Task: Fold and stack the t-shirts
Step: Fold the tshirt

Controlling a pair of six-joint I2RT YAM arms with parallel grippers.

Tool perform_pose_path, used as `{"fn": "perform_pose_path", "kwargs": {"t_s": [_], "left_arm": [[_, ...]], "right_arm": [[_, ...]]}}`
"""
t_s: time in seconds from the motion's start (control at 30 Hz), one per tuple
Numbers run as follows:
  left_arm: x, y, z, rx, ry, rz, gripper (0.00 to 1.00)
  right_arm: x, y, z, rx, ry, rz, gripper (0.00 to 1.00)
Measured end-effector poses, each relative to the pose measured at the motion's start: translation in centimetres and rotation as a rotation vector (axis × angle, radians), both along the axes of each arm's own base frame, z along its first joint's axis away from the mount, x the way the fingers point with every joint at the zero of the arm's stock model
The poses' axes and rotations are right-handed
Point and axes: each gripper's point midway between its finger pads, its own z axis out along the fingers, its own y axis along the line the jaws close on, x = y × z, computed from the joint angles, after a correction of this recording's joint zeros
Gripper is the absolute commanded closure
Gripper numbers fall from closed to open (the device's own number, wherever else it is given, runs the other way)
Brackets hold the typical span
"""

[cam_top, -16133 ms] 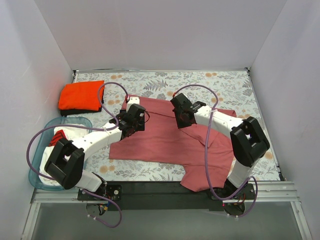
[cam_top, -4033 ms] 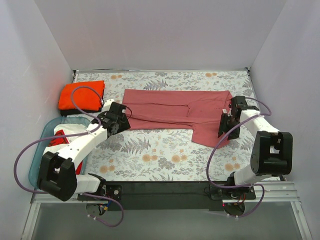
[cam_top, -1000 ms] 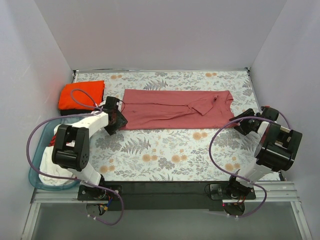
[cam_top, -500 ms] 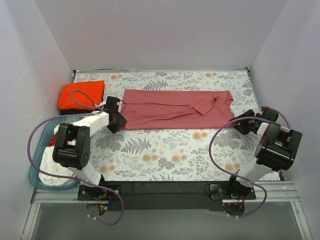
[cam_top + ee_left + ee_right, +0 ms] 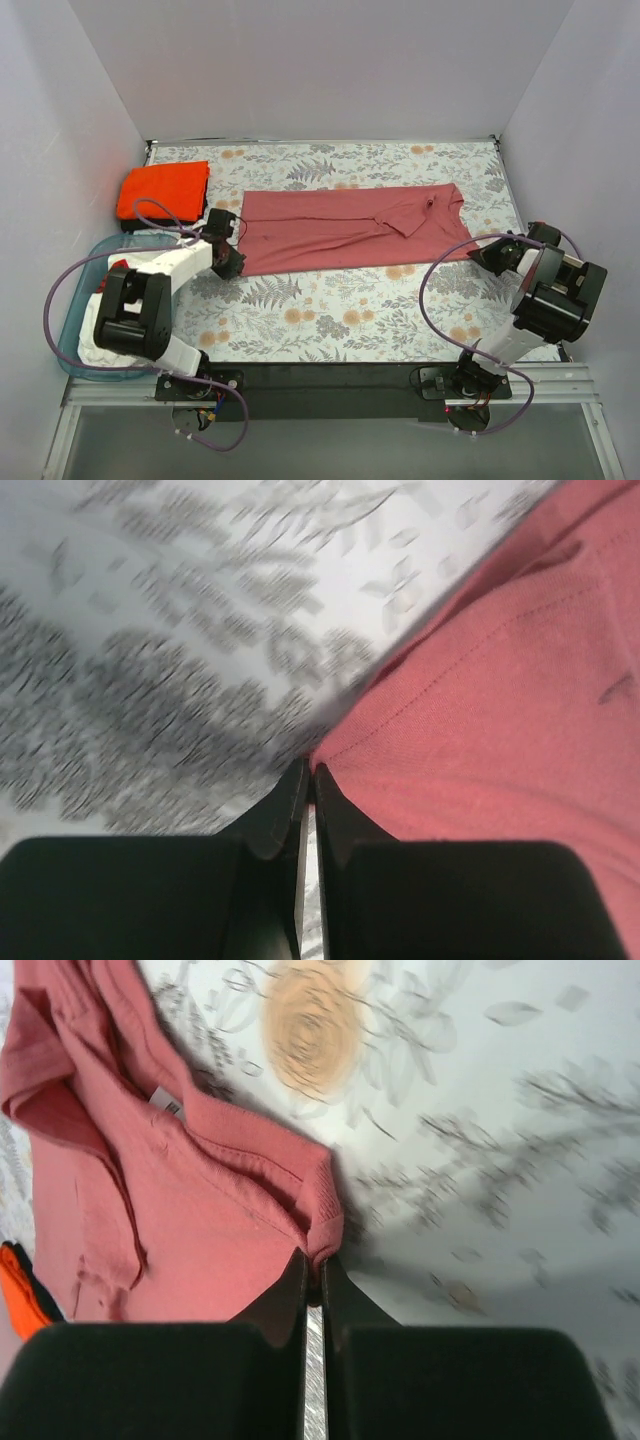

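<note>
The rose-red t-shirt (image 5: 350, 228) lies folded in a long band across the middle of the table. My left gripper (image 5: 236, 263) is shut on its near left corner, and the wrist view shows the hem of the rose-red t-shirt (image 5: 500, 710) pinched at the tips of the left gripper (image 5: 310, 776). My right gripper (image 5: 478, 250) is shut on the near right corner, where the ribbed edge of the rose-red t-shirt (image 5: 200, 1210) bunches between the tips of the right gripper (image 5: 320, 1260). The folded orange t-shirt (image 5: 162, 190) rests on the black t-shirt (image 5: 133, 225) at the back left.
A clear blue bin (image 5: 70, 310) with white and red cloth stands at the left edge beside the left arm. White walls close in the table on three sides. Bare floral tablecloth (image 5: 340, 310) shows in front of the shirt.
Both grippers have gone from open to shut on the rose-red shirt's near corners. The shirt's near edge has shifted toward the front, and its left corner now sits lower.
</note>
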Motion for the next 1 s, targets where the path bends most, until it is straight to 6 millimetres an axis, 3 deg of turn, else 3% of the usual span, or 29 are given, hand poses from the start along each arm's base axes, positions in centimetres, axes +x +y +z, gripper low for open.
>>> {"fn": "perform_pose_path", "kwargs": {"t_s": [0.17,0.23,0.27,0.37,0.4,0.47,0.57,0.77,0.9,1.0], "left_arm": [[-6.4,0.1,0.2,-0.050,0.084,0.021,1.00],[-8.5,-0.2,0.5,-0.088,0.104,0.018,0.95],[-9.2,-0.4,0.6,-0.109,0.105,0.017,0.88],[-11.0,-0.6,0.6,-0.140,0.126,0.019,0.75],[-11.4,-0.6,0.5,-0.143,0.132,0.021,0.68],[-12.0,-0.5,0.7,-0.142,0.141,0.022,0.63],[-11.3,0.0,2.3,-0.115,0.084,0.021,0.59],[-5.9,0.3,7.4,-0.062,-0.124,-0.041,0.59],[-3.4,-0.5,6.5,-0.042,-0.129,-0.117,0.64],[-2.6,-1.3,4.6,-0.035,-0.086,-0.167,0.65]], "right_arm": [[-3.5,-1.8,0.1,-0.057,0.088,-0.083,0.99],[-4.9,-2.3,0.0,-0.086,0.130,-0.101,0.97],[-5.4,-2.5,0.0,-0.102,0.145,-0.104,0.81],[-6.3,-2.9,0.2,-0.145,0.164,-0.104,0.58],[-6.3,-3.1,0.4,-0.160,0.160,-0.104,0.55],[-6.6,-3.6,0.7,-0.198,0.161,-0.105,0.53],[-7.1,-3.8,1.2,-0.236,0.158,-0.109,0.53],[-6.0,-1.7,4.4,-0.301,0.013,-0.053,0.53],[-3.9,1.3,6.2,-0.286,-0.115,0.060,0.53],[-2.5,4.4,5.7,-0.223,-0.141,0.183,0.55]]}}
